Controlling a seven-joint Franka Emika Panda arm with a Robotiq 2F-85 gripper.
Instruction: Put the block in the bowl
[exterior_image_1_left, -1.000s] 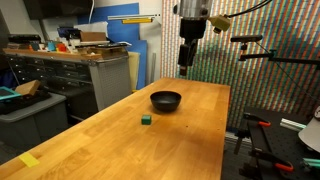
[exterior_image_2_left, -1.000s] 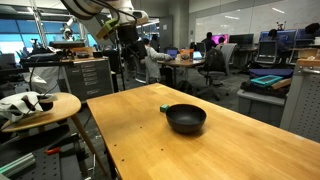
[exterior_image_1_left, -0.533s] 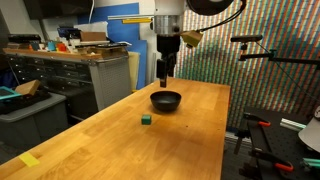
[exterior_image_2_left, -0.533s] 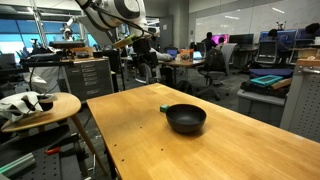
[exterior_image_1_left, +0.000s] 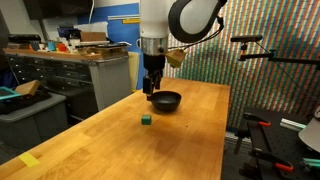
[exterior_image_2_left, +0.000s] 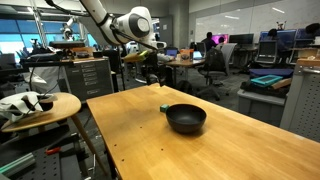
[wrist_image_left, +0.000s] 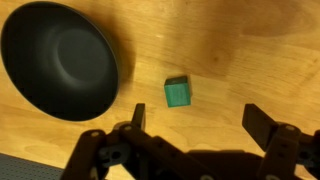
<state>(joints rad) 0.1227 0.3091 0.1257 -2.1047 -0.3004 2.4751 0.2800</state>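
Block (wrist_image_left: 177, 93) sits mid-frame in the wrist view on bare table (wrist_image_left: 240, 50), just right of the bowl (wrist_image_left: 60, 60) and not touching it. Your gripper (wrist_image_left: 198, 120) hangs above it, jaws spread wide and empty. The block lies a little left of their midline. Nudge toward the bowl side until it centres, square the fingers to its flat faces, then descend straight. Watch the bowl's rim near the finger at lower left of frame. In an exterior view the block (exterior_image_1_left: 146, 120) stands mid-table, edges well apart from it, so you have open wood all round.
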